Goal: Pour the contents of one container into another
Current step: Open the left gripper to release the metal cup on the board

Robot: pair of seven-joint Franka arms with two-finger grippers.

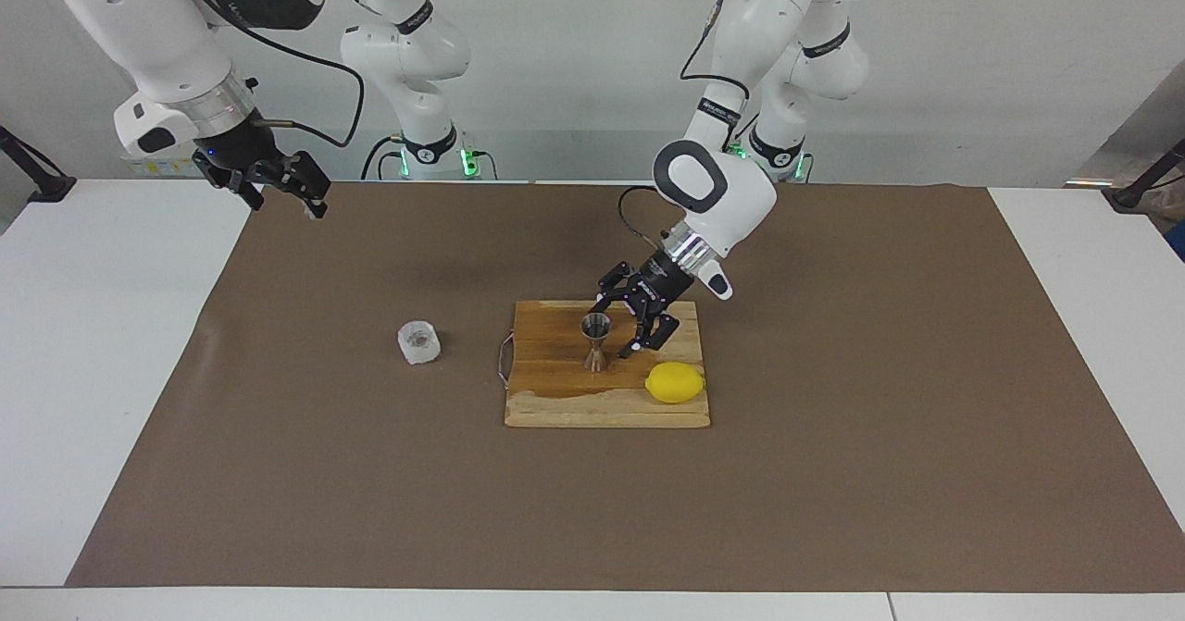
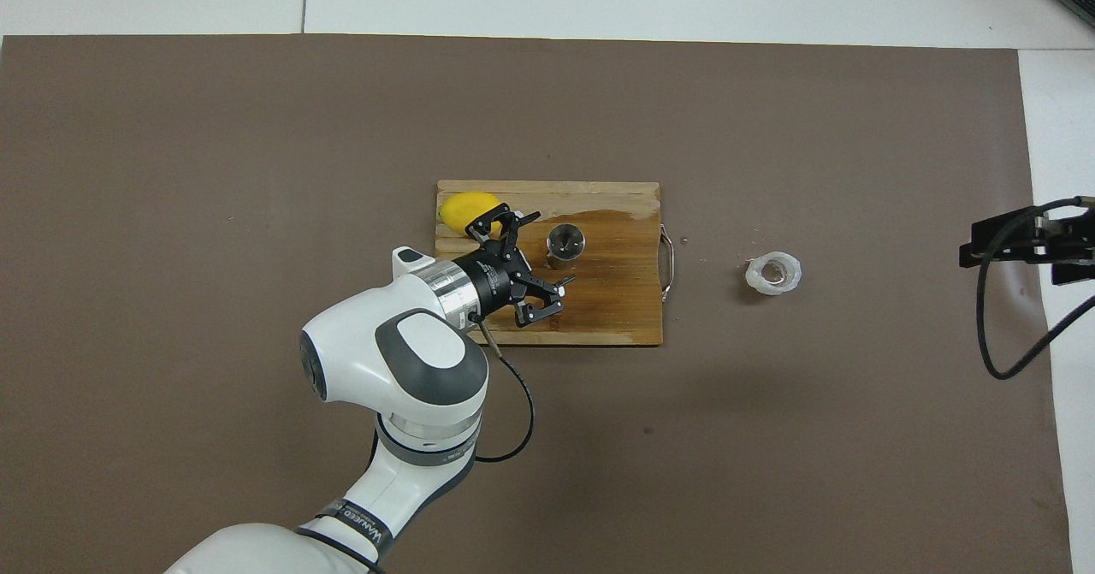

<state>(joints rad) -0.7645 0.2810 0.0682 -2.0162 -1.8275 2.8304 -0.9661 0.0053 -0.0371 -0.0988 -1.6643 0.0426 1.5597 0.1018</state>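
My left gripper, fingers spread and empty, flanks the upright shiny steel hourglass jigger on the wooden board; squat translucent white plastic cup sits apart toward the waiting right gripper; next, close squarely on the waist.

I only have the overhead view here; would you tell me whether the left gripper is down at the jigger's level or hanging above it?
Observer: Down at its level. The left gripper is low over the board, fingers open beside the jigger, not closed on it.
Operator: Thank you. Is the jigger standing upright?
Observer: Yes, it stands on its lower cone with the open mouth up.
Operator: And the right gripper, which my view cuts off?
Observer: The right gripper waits open, raised over the mat's edge at the right arm's end, well clear of the cup.
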